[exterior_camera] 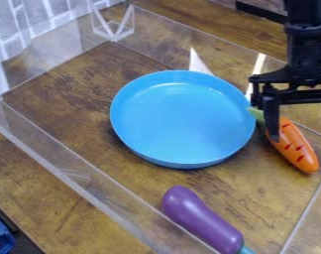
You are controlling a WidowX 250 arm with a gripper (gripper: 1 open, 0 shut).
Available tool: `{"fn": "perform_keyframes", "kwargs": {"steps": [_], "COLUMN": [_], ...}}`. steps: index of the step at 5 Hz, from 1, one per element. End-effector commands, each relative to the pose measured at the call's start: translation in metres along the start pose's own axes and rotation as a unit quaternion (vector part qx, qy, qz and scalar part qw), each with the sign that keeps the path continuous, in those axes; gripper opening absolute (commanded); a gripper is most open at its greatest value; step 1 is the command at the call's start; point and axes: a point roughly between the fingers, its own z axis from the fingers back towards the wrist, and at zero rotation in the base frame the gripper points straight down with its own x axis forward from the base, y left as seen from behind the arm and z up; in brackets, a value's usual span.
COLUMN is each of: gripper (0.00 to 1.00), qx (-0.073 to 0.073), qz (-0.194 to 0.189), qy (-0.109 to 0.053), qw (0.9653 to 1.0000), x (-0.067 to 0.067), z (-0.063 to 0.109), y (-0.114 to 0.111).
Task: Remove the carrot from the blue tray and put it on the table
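The carrot [293, 146], orange with dark crosswise stripes and a green stem end, lies on the wooden table [70, 99] just right of the blue tray [180, 117]. The tray is round, shallow and holds nothing. My black gripper [295, 104] hangs pointing down over the carrot's stem end, open, with one finger [270, 107] by the tray's right rim and the other near the frame's right edge. Nothing is held between the fingers.
A purple eggplant toy [203, 219] lies at the front, below the tray. Clear plastic walls [64, 169] fence the work area along the front left and back. A clear wall panel [117, 20] stands at the back left.
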Motion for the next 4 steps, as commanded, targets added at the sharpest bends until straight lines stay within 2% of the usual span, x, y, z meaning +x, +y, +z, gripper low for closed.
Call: {"fn": "perform_keyframes", "kwargs": {"steps": [1, 4], "gripper": [1.00, 1.00], "qx": [-0.021, -0.024], "qz": [-0.011, -0.002], "qy": [-0.027, -0.039], "qw": [0.9993, 0.9989], "x": [0.006, 0.017], "z": [0.019, 0.016], "y": [-0.011, -0.010]}}
